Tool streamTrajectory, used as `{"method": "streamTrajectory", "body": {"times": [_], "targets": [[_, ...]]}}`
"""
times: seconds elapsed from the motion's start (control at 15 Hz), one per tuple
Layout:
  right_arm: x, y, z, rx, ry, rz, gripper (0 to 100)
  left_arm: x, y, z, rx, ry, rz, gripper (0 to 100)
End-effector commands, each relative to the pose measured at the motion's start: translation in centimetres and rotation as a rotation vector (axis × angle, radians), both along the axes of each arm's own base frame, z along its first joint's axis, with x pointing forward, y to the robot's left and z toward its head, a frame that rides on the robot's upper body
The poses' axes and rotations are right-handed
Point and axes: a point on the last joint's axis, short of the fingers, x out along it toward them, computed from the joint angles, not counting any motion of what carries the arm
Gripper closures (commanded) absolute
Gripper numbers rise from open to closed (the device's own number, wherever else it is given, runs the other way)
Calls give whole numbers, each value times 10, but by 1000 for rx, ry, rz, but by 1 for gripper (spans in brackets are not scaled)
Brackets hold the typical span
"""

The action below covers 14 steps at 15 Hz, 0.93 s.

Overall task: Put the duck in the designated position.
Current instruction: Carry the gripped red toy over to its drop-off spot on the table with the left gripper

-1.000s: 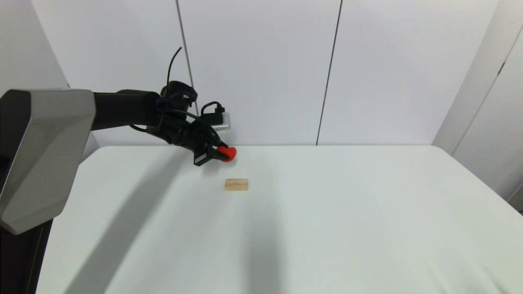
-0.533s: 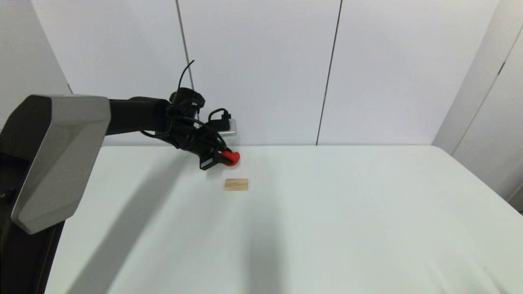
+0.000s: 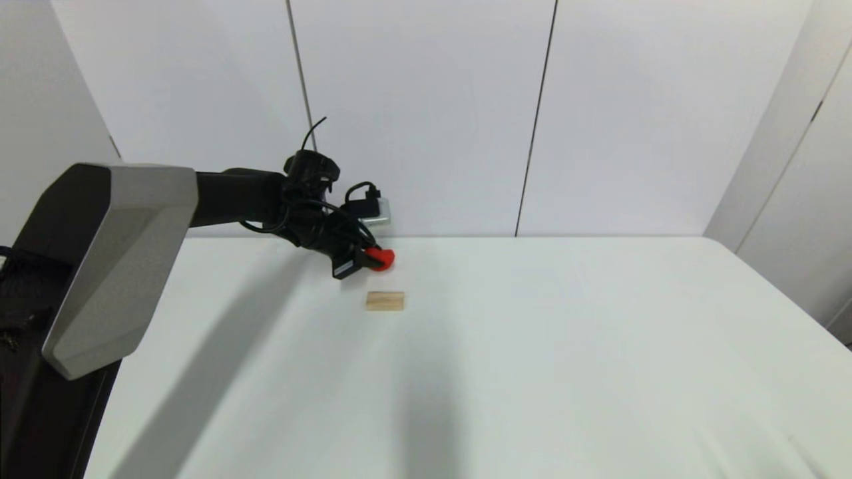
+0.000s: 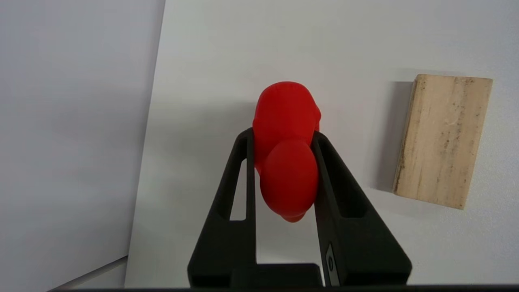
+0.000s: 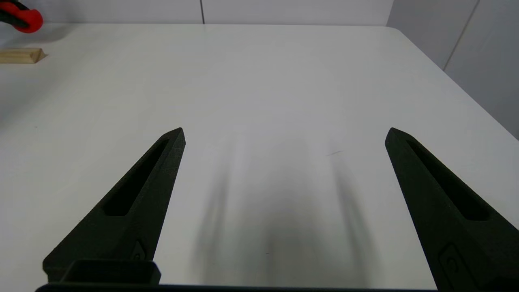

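L gripper [image 3: 370,261] is clamped on the duck [image 3: 382,258], its 2 black fingers [image 4: 330,170] pressing the red body from both sides. In the L wrist view the duck [image 4: 287,150] sits right between the fingertips, with its rounded front poking out past them and a bulge further back in the gap. Gripper and duck are held above the table [image 3: 532,346], toward its far edge and L of centre, close to the back wall. A shadow lies on the white top under the duck.

The wooden block [image 3: 385,301] lies flat on the table just nearer the robot than the duck, apart from it and not touching either finger; in the wrist view the block [image 4: 442,140] is beside the gripper, clear of it.

R gripper [image 5: 284,134] hovers low over the near R part of the table w/ its fingers spread wide apart, nothing between them; duck [image 5: 25,19] and block [image 5: 20,55] show far off at that view's edge.
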Motion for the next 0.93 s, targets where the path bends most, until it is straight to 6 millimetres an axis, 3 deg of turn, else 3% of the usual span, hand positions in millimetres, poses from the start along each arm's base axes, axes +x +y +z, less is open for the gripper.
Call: {"method": "streamTrajectory", "body": {"times": [0.07, 0.13, 0.67, 0.93], "targets": [[0, 0, 0, -2, 1, 1, 0, 2, -2, -8, 5, 16, -6, 100], [0, 0, 0, -2, 1, 1, 0, 3, -2, -11, 4, 25, -4, 0], [0, 0, 0, -2, 1, 1, 0, 8, -4, -11, -8, -19, 20, 0], [0, 0, 0, 0, 1, 1, 0, -7, 1, 28, -31, -73, 51, 0]]}}
